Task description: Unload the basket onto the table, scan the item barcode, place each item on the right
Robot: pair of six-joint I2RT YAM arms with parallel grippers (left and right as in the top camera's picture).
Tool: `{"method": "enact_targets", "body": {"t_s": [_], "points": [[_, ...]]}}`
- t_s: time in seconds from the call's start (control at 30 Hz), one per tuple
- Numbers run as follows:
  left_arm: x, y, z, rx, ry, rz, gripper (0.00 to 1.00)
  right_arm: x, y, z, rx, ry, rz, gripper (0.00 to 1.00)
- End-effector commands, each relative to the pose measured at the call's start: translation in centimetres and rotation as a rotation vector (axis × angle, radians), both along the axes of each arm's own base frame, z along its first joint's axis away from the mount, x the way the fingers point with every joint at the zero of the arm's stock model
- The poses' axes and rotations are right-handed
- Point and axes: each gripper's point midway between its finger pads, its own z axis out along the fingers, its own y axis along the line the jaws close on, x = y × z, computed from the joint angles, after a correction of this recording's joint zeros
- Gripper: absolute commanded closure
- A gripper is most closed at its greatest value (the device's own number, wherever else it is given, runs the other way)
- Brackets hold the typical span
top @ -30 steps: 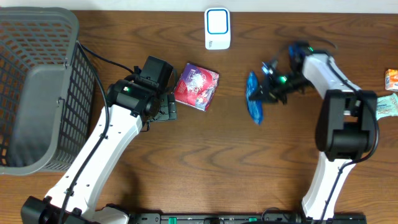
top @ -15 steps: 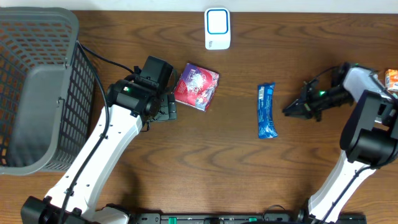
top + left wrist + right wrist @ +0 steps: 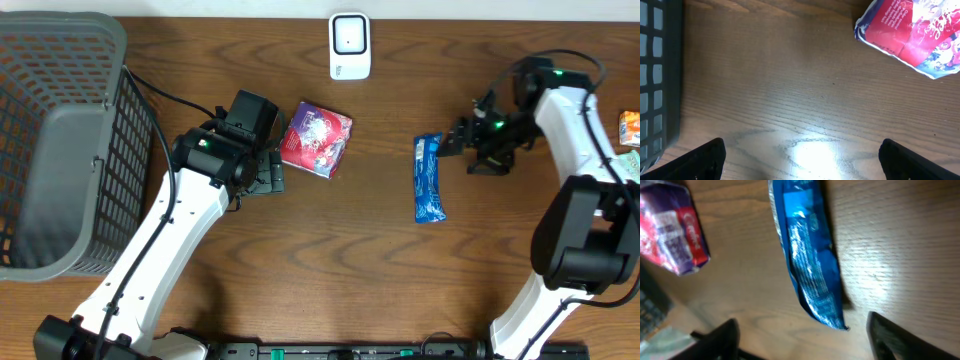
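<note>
The blue packet [image 3: 429, 178] is lying flat on the table [image 3: 330, 260], right of the middle, with its long side running from the far edge toward the near edge. The right gripper [image 3: 455, 137] is hovering just beside the far end of this packet, on its right side. In the right wrist view its two fingers [image 3: 720, 340] are standing wide apart and are gripping nothing, while the blue packet [image 3: 810, 255] is resting on the wood in front of them. No fingertip is touching the wrapper.

The white scanner [image 3: 349, 45] is sitting at the far edge, near the middle, well apart from the blue packet. The red and purple packet [image 3: 317, 139] is lying left of the middle. The left gripper [image 3: 268, 172] is waiting just beside it, also spread wide and gripping nothing, and its wrist view is showing bare wood between the fingers [image 3: 705, 157]. The grey wire basket [image 3: 130, 150] is occupying the far left corner. An orange box [image 3: 630, 127] is lying at the right edge.
</note>
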Motion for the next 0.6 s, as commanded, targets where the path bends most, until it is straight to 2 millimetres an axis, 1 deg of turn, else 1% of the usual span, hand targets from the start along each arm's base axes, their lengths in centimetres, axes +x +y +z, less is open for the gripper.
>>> {"method": "enact_targets", "body": {"t_s": [0.0,0.13,0.27,0.3,0.33,0.4,0.43,0.47,0.57], "points": [[0.0,0.1,0.0,0.011,0.0,0.006,0.02,-1.3,0.5,-1.9,-0.08,0.047,0.048,0.01],[0.0,0.1,0.0,0.011,0.0,0.006,0.02,-2.5,0.9,-4.2,-0.148,0.091,0.034,0.01],[0.0,0.1,0.0,0.011,0.0,0.006,0.02,-2.5,0.9,-6.8,-0.165,0.076,-0.014,0.02],[0.0,0.1,0.0,0.011,0.0,0.006,0.02,-2.5,1.0,-7.3,-0.165,0.069,-0.023,0.05],[0.0,0.1,0.0,0.011,0.0,0.006,0.02,-2.4,1.1,-8.0,-0.158,0.051,-0.028,0.11],[0.0,0.1,0.0,0.011,0.0,0.006,0.02,-2.0,1.4,-8.6,-0.136,0.022,-0.03,0.25],[0.0,0.1,0.0,0.011,0.0,0.006,0.02,-1.8,1.8,-9.0,-0.114,0.004,-0.032,0.3],[0.0,0.1,0.0,0.011,0.0,0.006,0.02,-1.7,2.1,-9.1,-0.093,-0.007,-0.032,0.34],[0.0,0.1,0.0,0.011,0.0,0.006,0.02,-1.5,3.1,-9.4,-0.034,-0.032,-0.034,0.42]]}}
